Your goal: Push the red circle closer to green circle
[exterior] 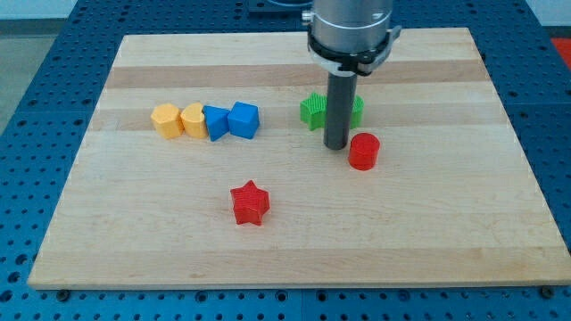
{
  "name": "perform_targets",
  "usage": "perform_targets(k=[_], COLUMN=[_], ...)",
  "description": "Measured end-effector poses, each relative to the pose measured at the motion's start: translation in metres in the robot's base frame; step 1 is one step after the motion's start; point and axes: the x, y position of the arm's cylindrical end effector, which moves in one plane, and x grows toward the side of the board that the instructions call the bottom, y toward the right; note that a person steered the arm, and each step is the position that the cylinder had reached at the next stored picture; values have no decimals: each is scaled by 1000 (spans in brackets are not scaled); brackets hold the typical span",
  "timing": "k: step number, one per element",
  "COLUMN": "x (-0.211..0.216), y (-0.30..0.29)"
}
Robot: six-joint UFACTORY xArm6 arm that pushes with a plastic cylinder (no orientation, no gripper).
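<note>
The red circle (pixel 363 151) lies right of the board's middle. My tip (pixel 336 145) stands just to its left, close beside it. The rod hides most of the green circle (pixel 358 109), which shows only as a green sliver right of the rod, just above the red circle. A green star-like block (pixel 312 110) sits left of the rod.
A row of two orange blocks (pixel 166 119) (pixel 192 119) and two blue blocks (pixel 216 122) (pixel 244 119) lies at the left. A red star (pixel 250 202) sits toward the view's bottom. The wooden board (pixel 134 232) lies on a blue perforated table.
</note>
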Motion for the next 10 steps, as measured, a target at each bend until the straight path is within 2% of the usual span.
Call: perform_targets(k=[2, 4, 6, 8, 10], x=[37, 37, 37, 31, 14], y=[7, 68, 103, 108, 88])
